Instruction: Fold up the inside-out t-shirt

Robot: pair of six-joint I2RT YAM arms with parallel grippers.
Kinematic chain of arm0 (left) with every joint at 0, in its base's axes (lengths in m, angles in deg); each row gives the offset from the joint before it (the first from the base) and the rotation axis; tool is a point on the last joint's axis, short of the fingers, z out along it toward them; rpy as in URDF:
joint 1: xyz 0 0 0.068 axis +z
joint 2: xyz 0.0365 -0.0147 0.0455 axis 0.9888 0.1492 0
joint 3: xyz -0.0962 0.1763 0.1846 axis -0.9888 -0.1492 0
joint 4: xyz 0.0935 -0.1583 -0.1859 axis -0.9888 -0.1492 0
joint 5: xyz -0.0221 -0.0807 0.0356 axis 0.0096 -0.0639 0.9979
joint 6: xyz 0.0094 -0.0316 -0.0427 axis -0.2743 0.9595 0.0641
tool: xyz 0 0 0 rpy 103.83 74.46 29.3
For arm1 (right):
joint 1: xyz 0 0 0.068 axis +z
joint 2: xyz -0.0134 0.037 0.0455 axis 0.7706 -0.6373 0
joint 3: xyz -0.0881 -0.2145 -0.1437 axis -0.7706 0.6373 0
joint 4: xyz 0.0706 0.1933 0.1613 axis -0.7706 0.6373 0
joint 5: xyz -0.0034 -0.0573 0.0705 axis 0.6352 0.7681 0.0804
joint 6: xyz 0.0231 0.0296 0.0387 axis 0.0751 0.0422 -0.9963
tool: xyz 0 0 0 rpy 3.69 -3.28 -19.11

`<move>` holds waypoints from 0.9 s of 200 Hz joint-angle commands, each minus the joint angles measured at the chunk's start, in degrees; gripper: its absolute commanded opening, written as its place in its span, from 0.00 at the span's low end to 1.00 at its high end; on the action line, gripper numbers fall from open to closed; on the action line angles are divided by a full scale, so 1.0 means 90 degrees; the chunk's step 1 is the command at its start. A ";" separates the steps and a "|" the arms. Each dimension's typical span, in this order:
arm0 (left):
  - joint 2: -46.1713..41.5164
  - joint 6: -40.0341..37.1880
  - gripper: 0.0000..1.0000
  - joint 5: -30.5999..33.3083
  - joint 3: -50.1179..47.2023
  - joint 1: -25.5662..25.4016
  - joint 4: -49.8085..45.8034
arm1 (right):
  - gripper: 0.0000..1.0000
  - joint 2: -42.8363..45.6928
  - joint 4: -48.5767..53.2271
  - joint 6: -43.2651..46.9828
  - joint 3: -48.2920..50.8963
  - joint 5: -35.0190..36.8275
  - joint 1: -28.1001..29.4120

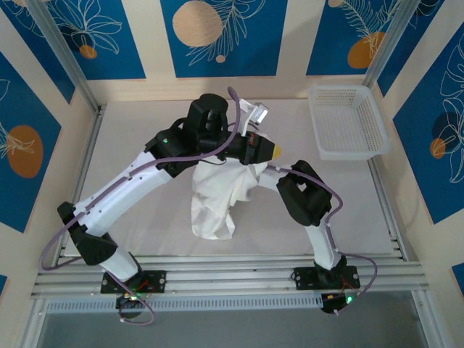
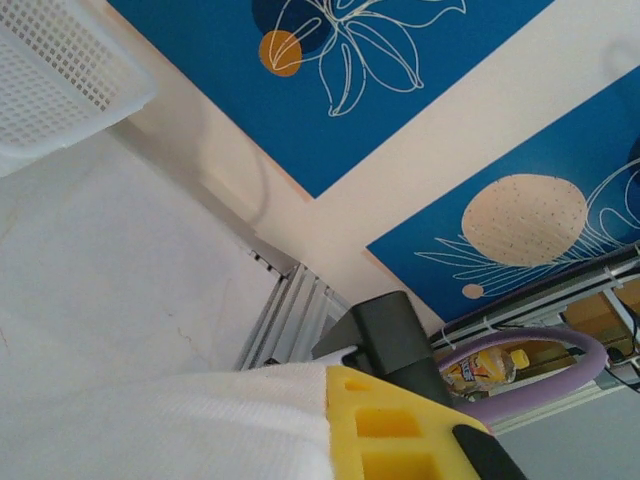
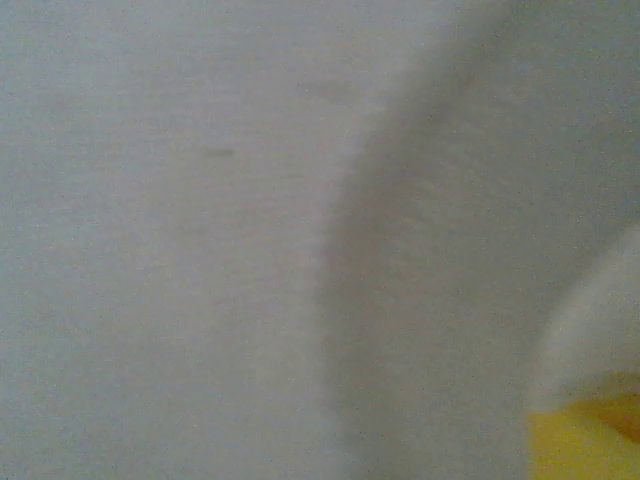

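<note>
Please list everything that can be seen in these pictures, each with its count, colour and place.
t-shirt: one, white, bunched at the table's middle.
basket: one, white, far right corner.
table: one, white top, under everything.
rails: several, silver, along the table's edges.
wall panels: several, blue with flower drawings, around the table.
left arm: one, white and black, reaching over the t-shirt.
left gripper: one, yellow and black, above the t-shirt's top.
right arm: one, white and black, bent toward the t-shirt; its yellow finger against cloth.
</note>
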 commanded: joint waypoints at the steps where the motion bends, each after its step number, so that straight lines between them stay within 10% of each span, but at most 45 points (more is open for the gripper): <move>1: -0.0141 -0.0496 0.00 -0.0321 0.0809 -0.0222 -0.0143 | 0.91 -0.0657 0.1755 0.0611 -0.0449 0.0841 0.0062; 49: -0.0316 -0.1036 0.00 0.0127 0.1067 -0.0262 -0.0764 | 0.81 -0.1517 0.2752 0.1193 -0.0642 0.1789 0.0236; 78: -0.0484 -0.1131 0.00 0.0760 0.0844 -0.0260 -0.0876 | 0.26 -0.1352 0.2430 0.1348 -0.0181 0.1698 0.0180; 101: -0.0589 -0.1141 0.00 0.1304 0.0640 -0.0239 -0.0998 | 0.00 -0.0702 0.1806 0.1439 0.0327 0.1222 0.0075; 180: -0.1948 -0.0109 0.00 0.3578 -0.2378 0.1722 -0.1150 | 0.00 0.3845 -0.2073 0.0366 0.3562 -0.2032 -0.0596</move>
